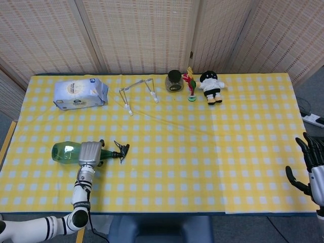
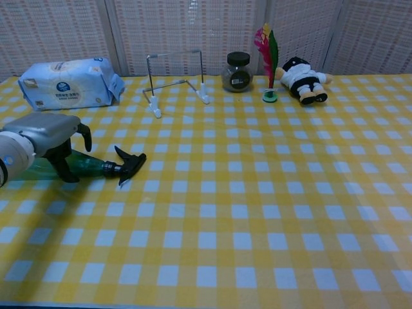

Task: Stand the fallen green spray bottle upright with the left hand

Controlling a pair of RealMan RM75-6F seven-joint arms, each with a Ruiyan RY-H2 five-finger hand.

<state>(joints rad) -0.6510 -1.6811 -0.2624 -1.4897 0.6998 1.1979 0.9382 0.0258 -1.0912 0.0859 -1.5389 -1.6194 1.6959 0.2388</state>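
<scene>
The green spray bottle (image 1: 65,152) lies on its side at the table's front left, with its black trigger head (image 1: 121,150) pointing right. My left hand (image 1: 90,152) sits over the bottle's shoulder near the neck. In the chest view the left hand (image 2: 53,132) straddles the bottle (image 2: 89,165), with fingers (image 2: 62,166) down in front and one behind. The bottle still rests on the cloth, and I see no firm grip. My right hand (image 1: 313,169) hangs off the table's front right corner with its fingers spread and holds nothing.
Along the far edge stand a pack of wipes (image 1: 80,93), a wire stand (image 1: 137,91), a dark-lidded jar (image 1: 174,81), a feather shuttlecock (image 1: 191,86) and a plush toy (image 1: 211,86). The yellow checked cloth (image 1: 202,152) covers the table.
</scene>
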